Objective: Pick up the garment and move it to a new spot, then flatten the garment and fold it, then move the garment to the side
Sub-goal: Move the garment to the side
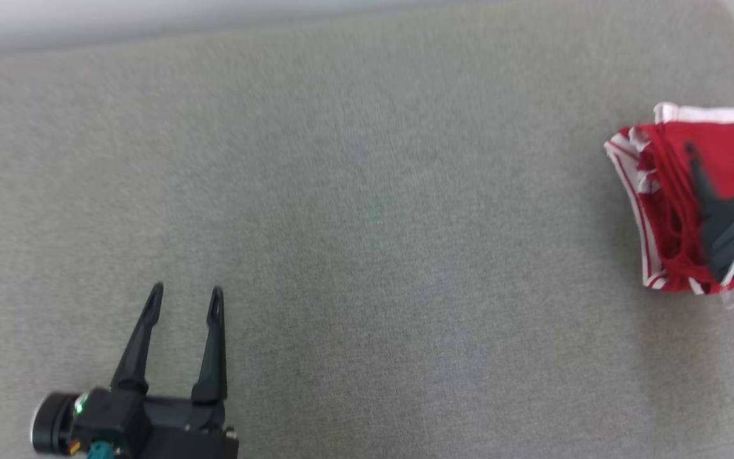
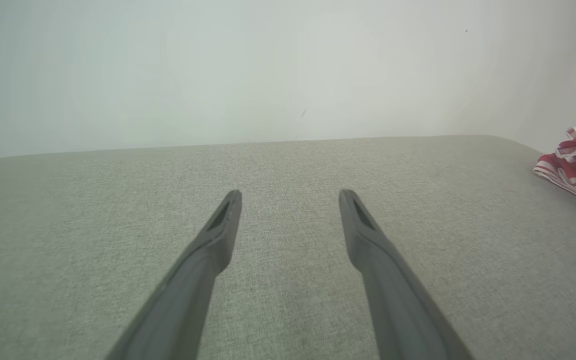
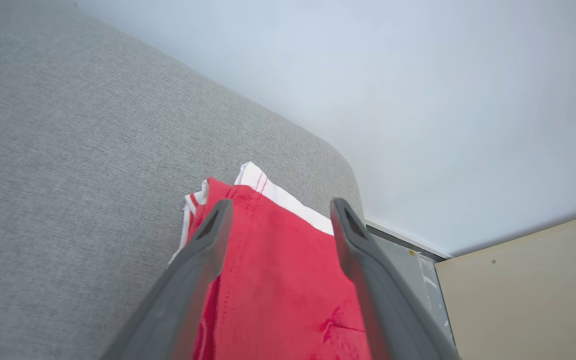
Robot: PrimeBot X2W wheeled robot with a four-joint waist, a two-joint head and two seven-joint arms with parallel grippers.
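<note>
The red, white-trimmed garment (image 1: 666, 191) is lying folded at the right edge of the grey upholstered surface (image 1: 367, 223), the right gripper (image 3: 282, 205) hovering open-jawed over it and the left gripper (image 1: 186, 290) hanging open well apart; being soft, light and limp, it is likely needing a pinch through all layers.

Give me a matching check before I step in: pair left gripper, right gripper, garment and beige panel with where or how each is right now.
Things:
1. left gripper
2. right gripper
3. garment
4. beige panel

Places or states:
a. red with white trim, at the right end of the cushion
b. beyond the cushion's rounded corner
c. jaws open over bare grey cushion
d. jaws open over red cloth

Pairs: 1-c, 2-d, 3-a, 4-b
</note>
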